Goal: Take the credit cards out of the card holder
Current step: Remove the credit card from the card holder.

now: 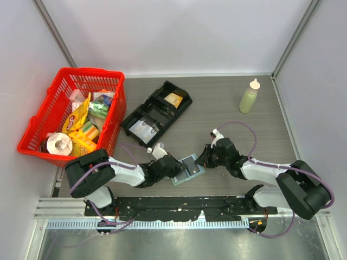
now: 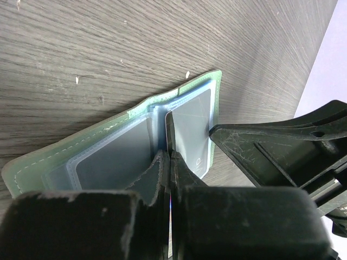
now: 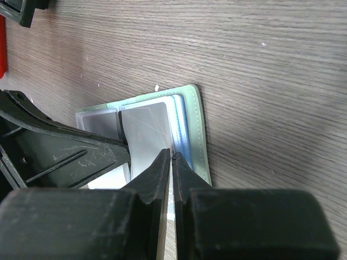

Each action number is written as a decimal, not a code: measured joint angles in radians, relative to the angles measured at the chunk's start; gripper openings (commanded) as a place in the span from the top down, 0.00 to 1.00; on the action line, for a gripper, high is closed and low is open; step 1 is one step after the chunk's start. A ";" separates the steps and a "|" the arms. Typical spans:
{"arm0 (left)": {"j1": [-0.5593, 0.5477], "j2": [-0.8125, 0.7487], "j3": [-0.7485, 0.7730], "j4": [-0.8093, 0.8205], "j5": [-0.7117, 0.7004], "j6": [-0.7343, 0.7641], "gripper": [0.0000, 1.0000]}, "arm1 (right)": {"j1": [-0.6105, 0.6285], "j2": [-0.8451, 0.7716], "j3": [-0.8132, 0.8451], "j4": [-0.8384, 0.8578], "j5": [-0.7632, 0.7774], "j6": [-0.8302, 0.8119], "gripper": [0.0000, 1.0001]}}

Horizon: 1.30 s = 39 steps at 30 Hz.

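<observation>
The card holder (image 1: 190, 169) lies open on the table between my two grippers, pale green with grey inner panels. My left gripper (image 1: 178, 167) is shut on an inner leaf near the fold, seen close in the left wrist view (image 2: 169, 154) over the green cover (image 2: 54, 156). My right gripper (image 1: 203, 157) is shut on the edge of the clear inner sleeves at the holder's right half (image 3: 194, 124), with its tips in the right wrist view (image 3: 172, 156). Their pale edge lies inside the green edge. The right fingers (image 2: 260, 141) touch that side.
A red basket (image 1: 116, 108) full of groceries stands at the left. A black compartment tray (image 1: 157, 111) holding a yellow-orange packet (image 1: 173, 99) sits behind the holder. A pale green squeeze bottle (image 1: 249, 97) stands at the back right.
</observation>
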 measured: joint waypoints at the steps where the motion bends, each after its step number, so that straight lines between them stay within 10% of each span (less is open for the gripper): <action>1: 0.000 0.000 -0.001 0.002 0.000 0.000 1.00 | 0.000 0.000 0.000 0.000 0.000 0.000 0.89; 13: 0.000 -0.104 -0.061 -0.044 0.001 -0.028 1.00 | -0.014 0.002 -0.003 0.002 -0.002 0.006 0.90; 18: 0.000 -0.121 -0.062 -0.069 0.002 -0.029 0.70 | -0.021 0.006 -0.003 0.003 -0.009 0.010 0.90; 25: 0.000 -0.103 -0.059 -0.040 0.013 -0.032 0.64 | -0.024 0.007 -0.003 0.003 -0.014 0.012 0.91; 39: 0.000 -0.052 -0.060 -0.001 0.024 -0.077 1.00 | -0.026 0.009 -0.003 0.004 -0.017 0.016 0.92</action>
